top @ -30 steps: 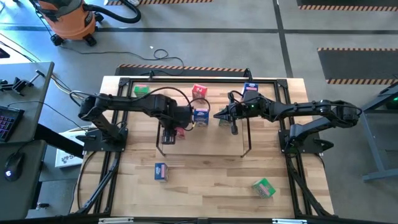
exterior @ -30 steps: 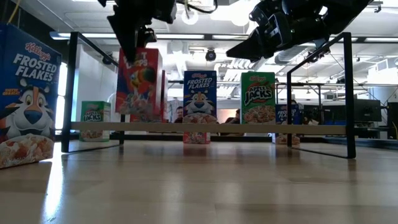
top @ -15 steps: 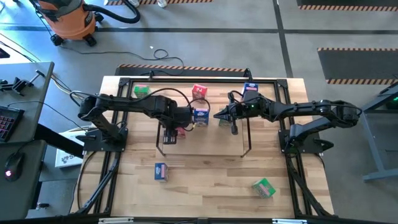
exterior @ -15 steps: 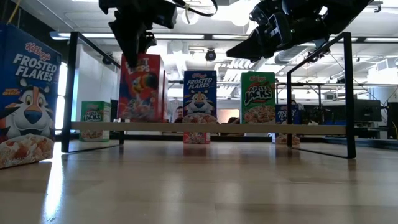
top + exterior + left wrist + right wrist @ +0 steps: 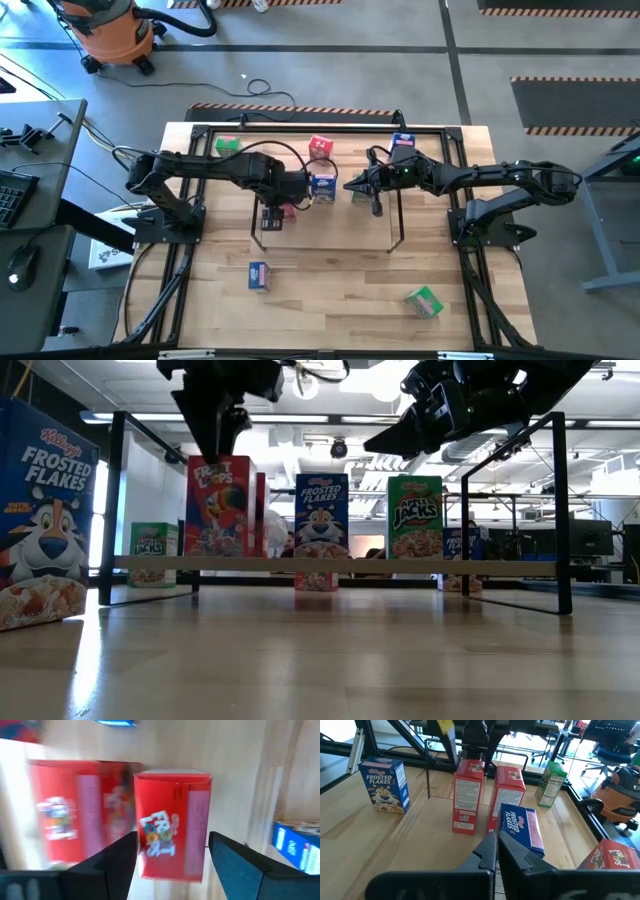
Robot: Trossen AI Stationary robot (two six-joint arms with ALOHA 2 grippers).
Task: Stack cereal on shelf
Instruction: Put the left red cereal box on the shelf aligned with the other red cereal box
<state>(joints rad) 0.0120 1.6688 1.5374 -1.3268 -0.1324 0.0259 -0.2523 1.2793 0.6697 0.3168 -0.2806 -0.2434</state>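
Note:
A red Froot Loops cereal box [image 5: 218, 505] stands upright on the shelf's board [image 5: 330, 564]. It also shows in the high view [image 5: 291, 209]. My left gripper [image 5: 172, 840] is right above it [image 5: 217, 445] with a finger on each side of the box's top. The shelf is a low black wire rack [image 5: 400, 215] at mid-table. A blue Frosted Flakes box [image 5: 321, 515] and a green Apple Jacks box [image 5: 415, 515] stand upright further right. My right gripper [image 5: 497, 840] is shut and empty, hovering above the shelf [image 5: 347, 186] near the blue box [image 5: 520, 827]. My left gripper has the red box between its two fingers, which have let go and stand just off two opposite sides [image 5: 142, 845] near the box's top. The fingers [image 5: 475, 750] come from above, pointing down. The box stands upright with its bottom on the shelf's board.
Loose boxes lie around: blue [image 5: 259, 275] and green [image 5: 424, 301] near the front, and green [image 5: 227, 146], red [image 5: 320, 147] and blue [image 5: 403, 142] at the back. A second red box [image 5: 510, 790] stands behind the first one. A black rail frame [image 5: 180, 230] borders the tabletop.
The red box between my left gripper's fingers was tilted and higher a second ago. It has come down and swung upright, its front now facing the near edge and its bottom on the shelf's board. My right gripper has kept still.

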